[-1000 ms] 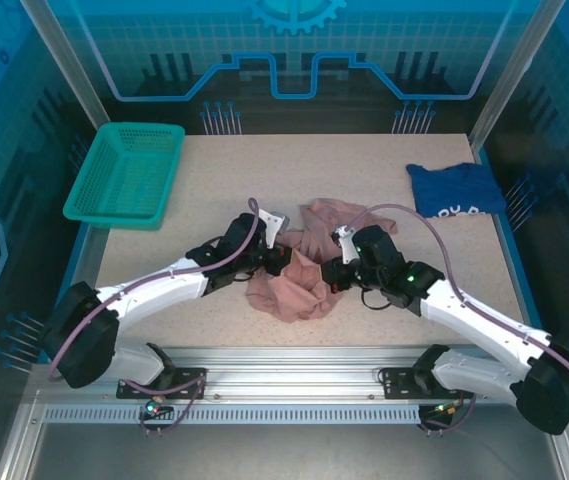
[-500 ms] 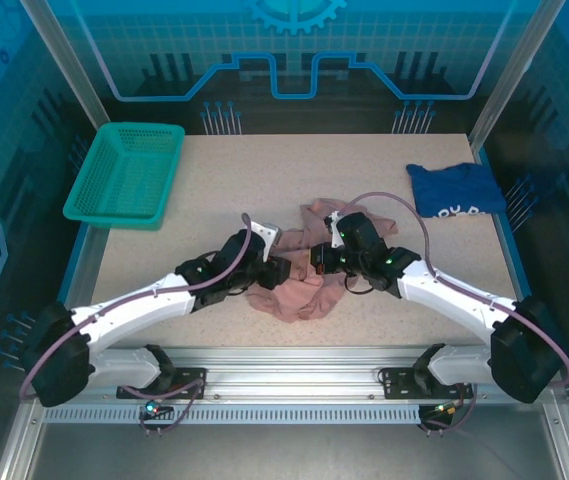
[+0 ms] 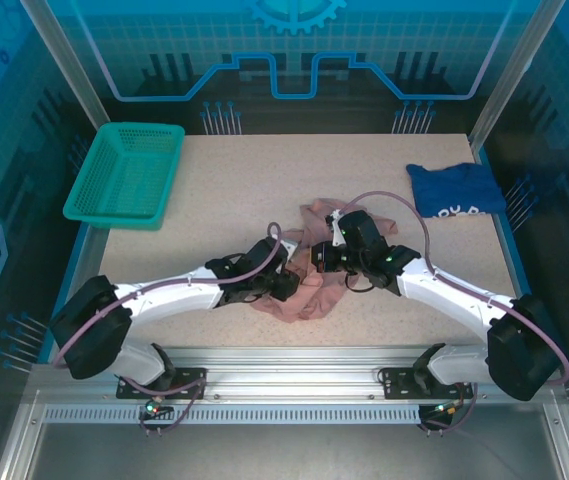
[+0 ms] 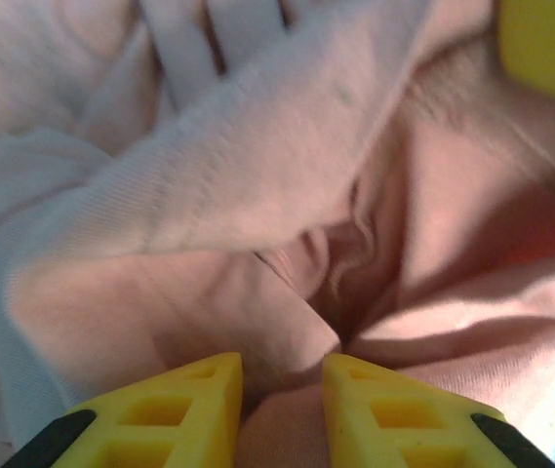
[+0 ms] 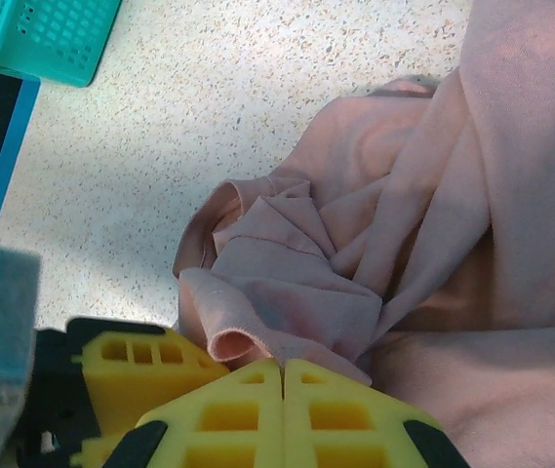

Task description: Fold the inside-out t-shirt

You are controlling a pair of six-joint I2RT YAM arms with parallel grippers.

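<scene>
The inside-out t-shirt (image 3: 309, 296) is a dusty pink crumpled heap at the front middle of the table. Both grippers meet over it. My left gripper (image 3: 292, 284) reaches in from the left; in the left wrist view its yellow fingers (image 4: 175, 400) stand a little apart with a thick fold of the t-shirt (image 4: 257, 195) filling the gap at my left gripper (image 4: 282, 375). My right gripper (image 3: 317, 258) comes from the right. Its fingertips (image 5: 248, 385) press together at my right gripper (image 5: 284, 365), pinching a thin edge of the t-shirt (image 5: 297, 292), whose folds fan out from the grip.
A teal mesh basket (image 3: 124, 175) stands at the back left of the speckled table (image 3: 254, 170). A dark blue shirt (image 3: 456, 188) lies folded at the back right. Blue enclosure walls ring the table.
My left gripper opened partway and moved down. The right gripper moved its pinch back and left, then held still.
</scene>
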